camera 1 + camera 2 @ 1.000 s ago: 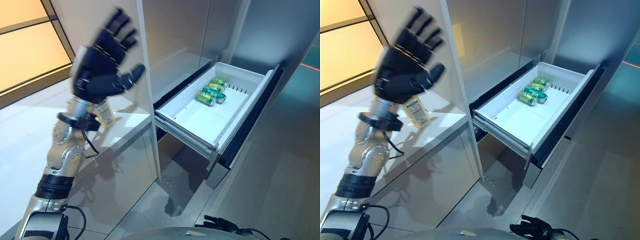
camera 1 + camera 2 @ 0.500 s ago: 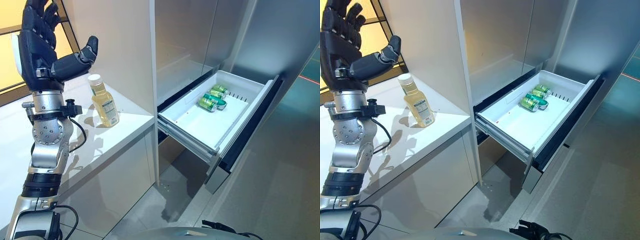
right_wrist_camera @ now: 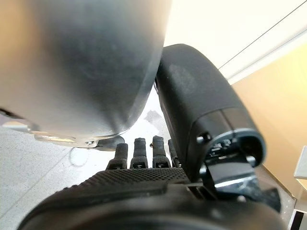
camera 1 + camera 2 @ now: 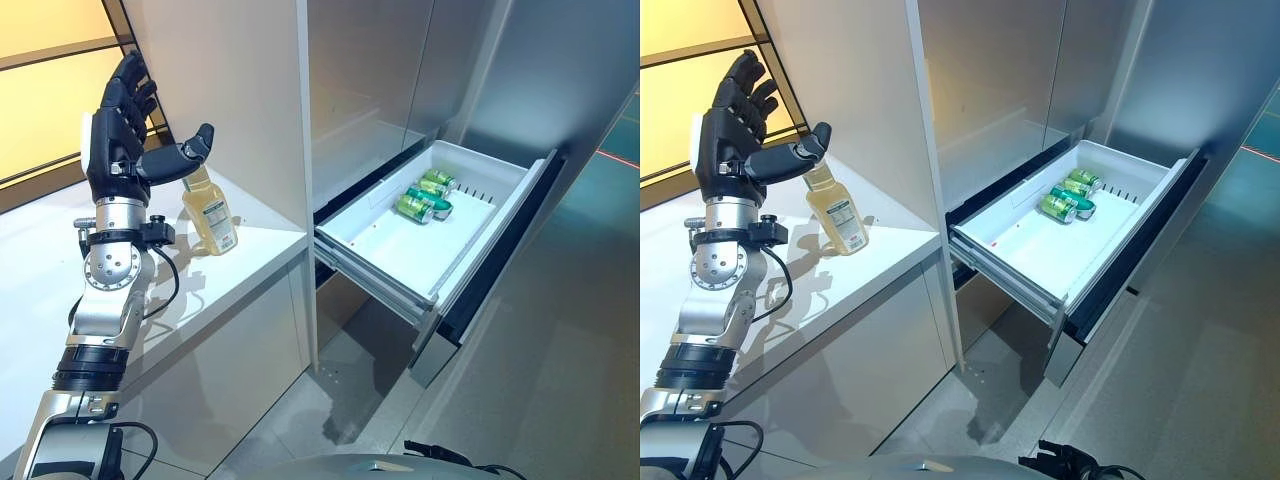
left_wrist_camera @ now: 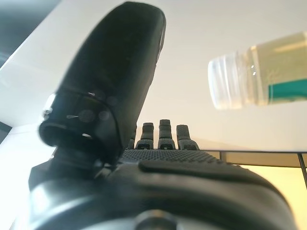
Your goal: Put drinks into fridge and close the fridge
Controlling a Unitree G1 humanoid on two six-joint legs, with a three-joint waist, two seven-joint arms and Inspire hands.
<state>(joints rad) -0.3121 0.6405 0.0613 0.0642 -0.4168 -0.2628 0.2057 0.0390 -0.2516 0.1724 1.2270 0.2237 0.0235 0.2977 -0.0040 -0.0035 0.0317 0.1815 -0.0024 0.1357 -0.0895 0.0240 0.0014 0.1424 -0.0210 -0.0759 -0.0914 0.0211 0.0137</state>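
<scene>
1. Fridge drawer [image 4: 470, 215]: pulled fully out, well apart from the left robot hand on its thumb side. Green cans [image 4: 423, 193] lie at its far end. Risk: a dropped drink misses it and lands on the floor.
2. Worktop [image 4: 250, 245]: white, below the left robot hand. Risk: the bottle stands near its edge beside the tall panel, so a sideways knock sends it over.
3. Left robot hand [image 4: 122, 150]: raised, fingers spread straight, thumb out over the bottle cap, holding nothing. Risk: closing too high clips the cap and tips the bottle.
4. Bottle [image 4: 836, 213]: pale yellow drink, upright, just beyond the thumb. Risk: the smooth, narrow body slips in a loose grasp.
5. Right robot hand [image 3: 144, 158]: low, idle; fingers relaxed, empty.
</scene>
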